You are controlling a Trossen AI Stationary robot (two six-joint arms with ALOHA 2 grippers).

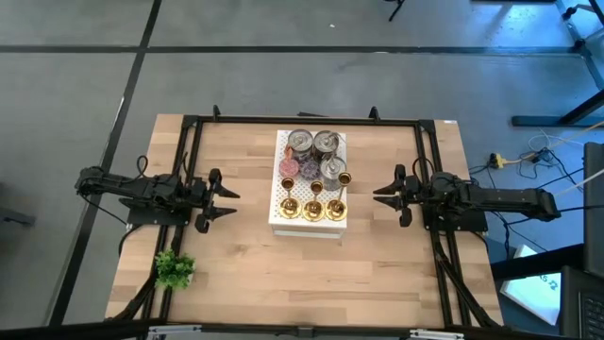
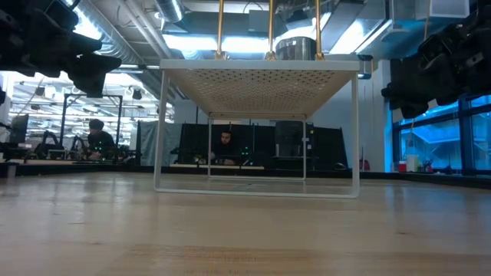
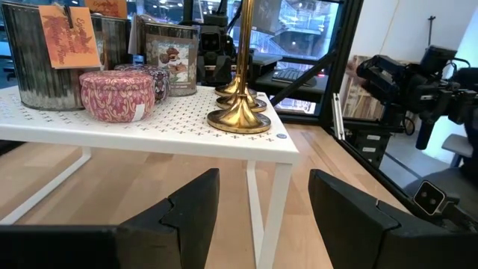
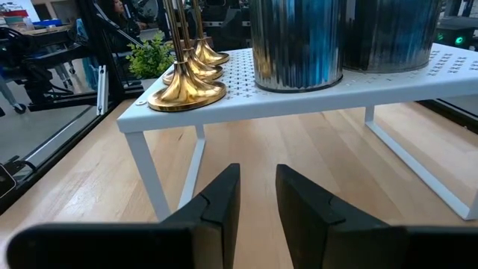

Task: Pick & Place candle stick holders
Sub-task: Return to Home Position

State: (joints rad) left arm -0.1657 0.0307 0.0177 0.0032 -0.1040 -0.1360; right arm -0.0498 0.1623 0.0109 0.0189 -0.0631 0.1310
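Three gold candle stick holders (image 1: 313, 209) stand upright in a row, on their round bases, along the near edge of a white perforated shelf (image 1: 307, 228) at the table's middle. The left wrist view shows their bases (image 3: 239, 117), the right wrist view too (image 4: 187, 94), and the low view their stems (image 2: 270, 31). My left gripper (image 1: 227, 204) hovers level to the left of the shelf, open and empty (image 3: 265, 209). My right gripper (image 1: 381, 196) hovers level to the right of the shelf, its fingers a narrow gap apart with nothing between them (image 4: 258, 194).
Silver tins (image 1: 314, 144) fill the shelf's far half, with small pink and purple round tins (image 3: 116, 93) in front of them. A small green plant (image 1: 175, 269) stands at the table's near left. Black frame rails (image 1: 189, 170) run along the table's edges. People sit beyond the table (image 2: 224, 149).
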